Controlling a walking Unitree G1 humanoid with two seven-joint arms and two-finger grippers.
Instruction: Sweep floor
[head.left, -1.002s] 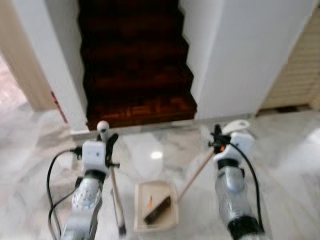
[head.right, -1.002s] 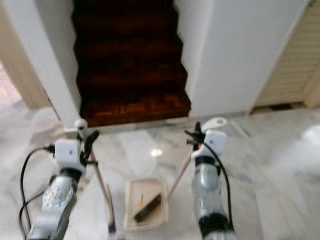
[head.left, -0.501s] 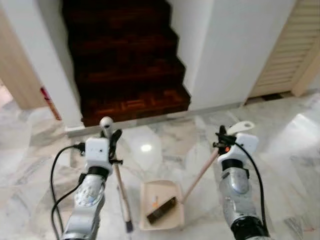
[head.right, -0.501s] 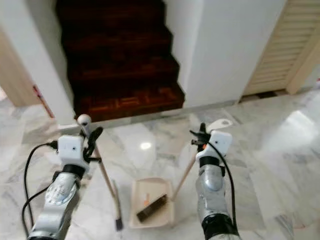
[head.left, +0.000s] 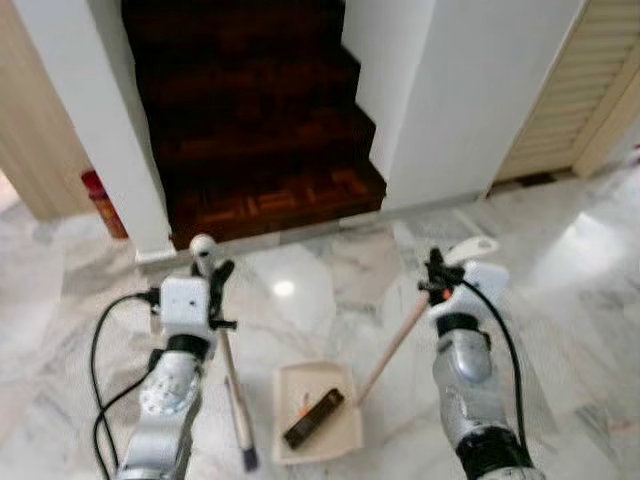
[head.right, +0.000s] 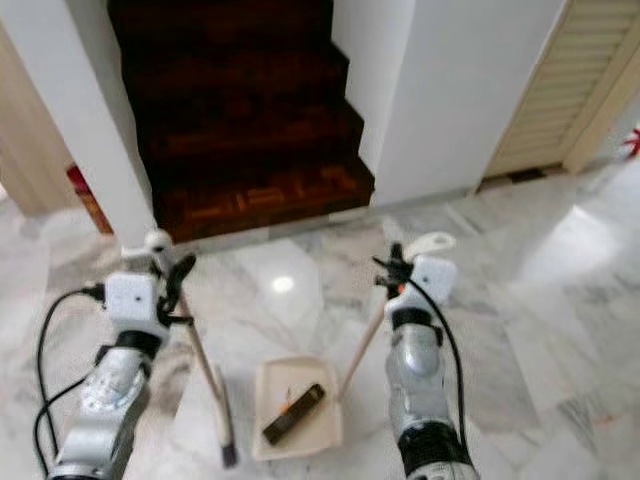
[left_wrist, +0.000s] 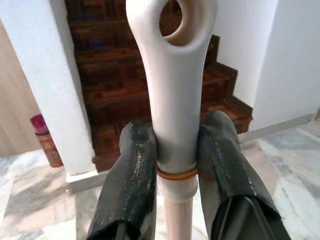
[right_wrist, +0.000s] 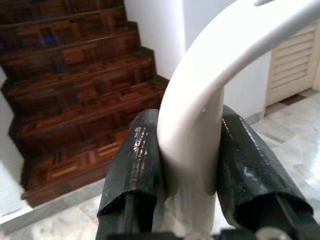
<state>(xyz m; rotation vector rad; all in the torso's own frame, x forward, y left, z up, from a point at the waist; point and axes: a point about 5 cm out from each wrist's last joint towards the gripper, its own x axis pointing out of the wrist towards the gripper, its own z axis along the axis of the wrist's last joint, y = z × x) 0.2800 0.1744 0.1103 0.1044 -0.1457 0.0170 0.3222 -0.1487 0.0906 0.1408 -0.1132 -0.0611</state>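
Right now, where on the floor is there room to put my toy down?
There is bare marble floor to the right of the right gripper, toward the slatted door. More lies between the bottom stair and the dustpan. It is crowded low down, where the dustpan sits between the broom and the dustpan's handle.

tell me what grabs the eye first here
The dark wooden stairs rise straight ahead between white walls. Below them, on the marble floor, the left gripper holds a broom and the right gripper a dustpan by its long handle.
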